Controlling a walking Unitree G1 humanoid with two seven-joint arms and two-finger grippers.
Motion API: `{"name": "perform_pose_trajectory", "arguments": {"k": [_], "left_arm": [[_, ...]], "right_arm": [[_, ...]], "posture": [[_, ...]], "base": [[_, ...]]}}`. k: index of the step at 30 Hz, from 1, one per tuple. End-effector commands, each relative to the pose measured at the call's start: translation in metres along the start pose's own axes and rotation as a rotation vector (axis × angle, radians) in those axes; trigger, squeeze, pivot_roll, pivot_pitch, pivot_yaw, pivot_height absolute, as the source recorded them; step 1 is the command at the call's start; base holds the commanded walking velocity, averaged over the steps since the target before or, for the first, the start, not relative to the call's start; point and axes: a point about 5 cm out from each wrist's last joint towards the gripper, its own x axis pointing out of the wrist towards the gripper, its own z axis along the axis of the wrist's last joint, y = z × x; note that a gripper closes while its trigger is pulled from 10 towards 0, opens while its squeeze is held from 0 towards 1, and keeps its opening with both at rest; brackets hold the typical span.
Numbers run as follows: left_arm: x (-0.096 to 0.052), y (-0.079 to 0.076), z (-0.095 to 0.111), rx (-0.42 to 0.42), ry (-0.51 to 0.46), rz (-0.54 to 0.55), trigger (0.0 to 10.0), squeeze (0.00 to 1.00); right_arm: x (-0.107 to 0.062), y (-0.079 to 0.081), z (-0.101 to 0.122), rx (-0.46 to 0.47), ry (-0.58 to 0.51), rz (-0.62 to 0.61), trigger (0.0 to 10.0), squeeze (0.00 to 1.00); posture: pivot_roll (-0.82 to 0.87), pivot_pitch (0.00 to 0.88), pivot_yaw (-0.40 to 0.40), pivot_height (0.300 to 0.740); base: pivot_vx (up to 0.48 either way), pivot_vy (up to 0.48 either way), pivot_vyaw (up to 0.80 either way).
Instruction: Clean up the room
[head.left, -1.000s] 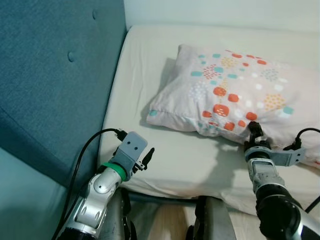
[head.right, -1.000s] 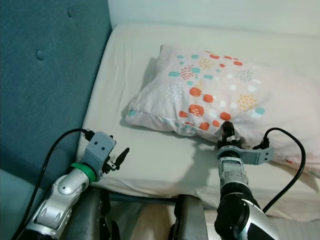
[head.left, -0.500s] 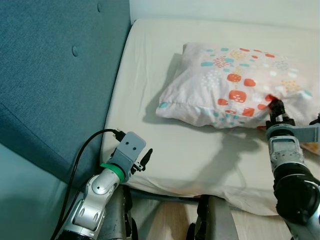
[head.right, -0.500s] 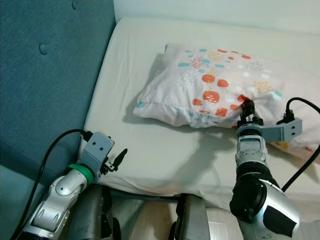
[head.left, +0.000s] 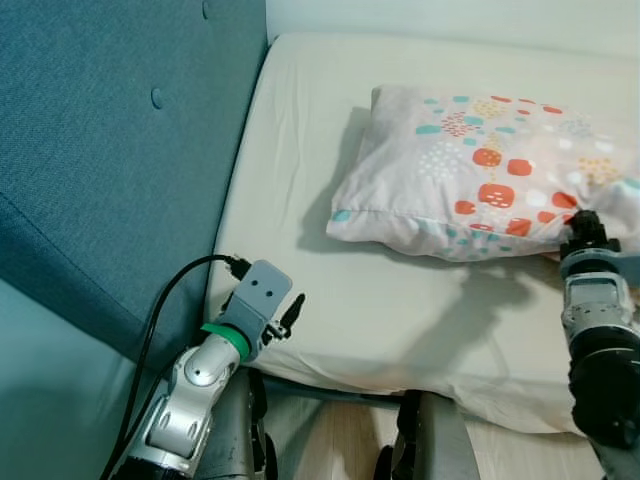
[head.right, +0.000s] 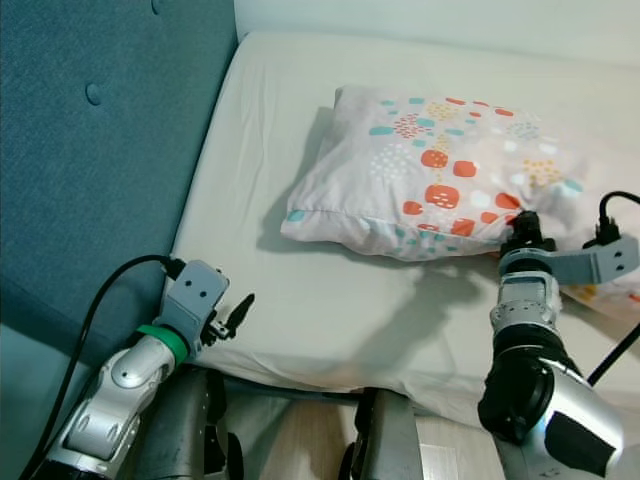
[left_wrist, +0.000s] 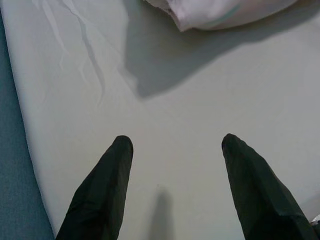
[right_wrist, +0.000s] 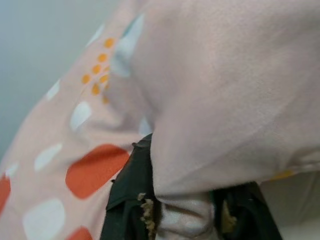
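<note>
The right gripper (head.right: 527, 233) is clenched on the near edge of the patterned pillow (head.left: 480, 170), with a fold of its fabric pinched between the two black fingers (right_wrist: 127, 200). The pillow lies on the cream mattress (head.left: 300, 150), its held edge raised off the sheet, with the teal headboard (head.left: 110, 150) alongside to the left. The left gripper (left_wrist: 175, 150) hovers over the mattress's near left corner with fingers spread and holding nothing.
</note>
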Motion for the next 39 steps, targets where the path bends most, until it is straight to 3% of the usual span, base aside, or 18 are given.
{"name": "perform_pose_trajectory", "arguments": {"k": [1,2,3,5,7,10,12,14,15,16,17,19,21,24,27,30,34,39], "left_arm": [[-0.002,-0.003,-0.008,-0.005,0.04,-0.006,10.0,0.0],[-0.002,-0.003,-0.008,-0.006,0.04,-0.006,10.0,0.0],[-0.002,-0.003,-0.008,-0.006,0.04,-0.006,10.0,0.0],[0.001,-0.002,-0.006,-0.011,0.032,0.0,10.0,0.0],[0.001,-0.002,-0.006,-0.011,0.032,0.0,10.0,0.0],[0.005,0.015,0.017,-0.033,-0.072,0.092,10.0,0.0],[0.005,0.015,0.017,-0.033,-0.072,0.092,10.0,0.0],[0.001,0.035,0.051,0.099,-0.253,0.19,10.0,0.0],[0.001,0.035,0.051,0.099,-0.253,0.19,10.0,0.0],[-0.003,0.042,0.072,0.194,-0.35,0.214,10.0,0.0],[-0.003,0.042,0.072,0.194,-0.35,0.214,10.0,0.0],[-0.013,0.051,0.106,0.309,-0.493,0.209,10.0,0.0],[-0.017,0.052,0.118,0.331,-0.531,0.175,10.0,0.0],[-0.022,0.054,0.129,0.311,-0.549,0.114,10.0,0.0],[-0.039,0.069,0.164,0.126,-0.61,-0.071,10.0,0.0],[-0.045,0.074,0.174,0.081,-0.642,-0.106,10.0,0.0],[-0.047,0.087,0.193,0.005,-0.719,-0.096,10.0,0.0],[-0.04,0.076,0.187,-0.008,-0.684,-0.128,10.0,0.0]], "right_arm": [[0.004,0.005,0.016,-0.124,-0.054,0.026,0.0,0.0],[0.006,0.011,0.021,-0.216,-0.07,0.058,0.0,0.0],[0.006,0.011,0.021,-0.216,-0.07,0.058,0.0,0.0],[0.011,0.034,0.036,-0.47,-0.118,0.179,0.0,0.0],[0.011,0.034,0.036,-0.47,-0.118,0.179,0.0,0.0],[0.013,0.071,0.043,-0.685,-0.142,0.418,0.0,0.0],[0.013,0.071,0.043,-0.685,-0.142,0.418,0.0,0.0],[0.01,0.098,0.038,-0.762,-0.128,0.626,0.0,0.0],[0.01,0.098,0.038,-0.762,-0.128,0.626,0.0,0.0],[0.006,0.11,0.038,-0.79,-0.138,0.726,0.0,0.0],[0.006,0.11,0.038,-0.79,-0.138,0.726,0.0,0.0],[0.001,0.128,0.044,-0.834,-0.181,0.855,0.0,0.0],[-0.001,0.133,0.049,-0.856,-0.206,0.89,0.0,0.0],[-0.004,0.139,0.055,-0.873,-0.228,0.942,0.0,0.0],[-0.019,0.163,0.078,-0.935,-0.298,1.129,0.0,0.0],[-0.026,0.171,0.09,-0.952,-0.335,1.175,0.0,0.0],[-0.043,0.202,0.132,-0.866,-0.486,1.271,0.0,0.0],[-0.038,0.209,0.116,-0.858,-0.422,1.286,0.0,0.0]], "posture": [[0.24,0.211,0.03,0.57],[0.24,0.211,0.03,0.57],[0.24,0.211,0.03,0.57],[0.22,0.208,0.026,0.57],[0.22,0.208,0.026,0.57],[0.22,0.208,0.026,0.57],[0.22,0.208,0.026,0.57],[0.16,0.207,0.009,0.57],[0.16,0.207,0.009,0.57],[0.15,0.208,0.0,0.57],[0.15,0.208,0.0,0.57],[0.15,0.206,-0.003,0.57],[0.14,0.202,-0.005,0.57],[0.14,0.199,-0.004,0.57],[0.13,0.195,-0.008,0.57],[0.12,0.191,-0.011,0.57],[0.1,0.171,-0.014,0.57],[0.1,0.159,-0.025,0.57]], "base": [[0.0,0.0,0.0],[0.0,0.0,0.0],[0.0,0.0,0.0],[0.0,0.0,0.0],[0.0,0.0,0.0],[0.0,0.0,0.0],[0.0,0.0,0.0],[0.0,0.0,0.0],[0.0,0.0,0.0],[0.0,0.0,0.0],[0.0,0.0,0.0],[0.0,0.0,0.0],[0.0,0.0,0.0],[0.0,0.0,0.0],[0.0,0.0,0.0],[0.0,0.0,0.0],[0.0,0.0,0.0],[0.0,0.0,0.0]]}}
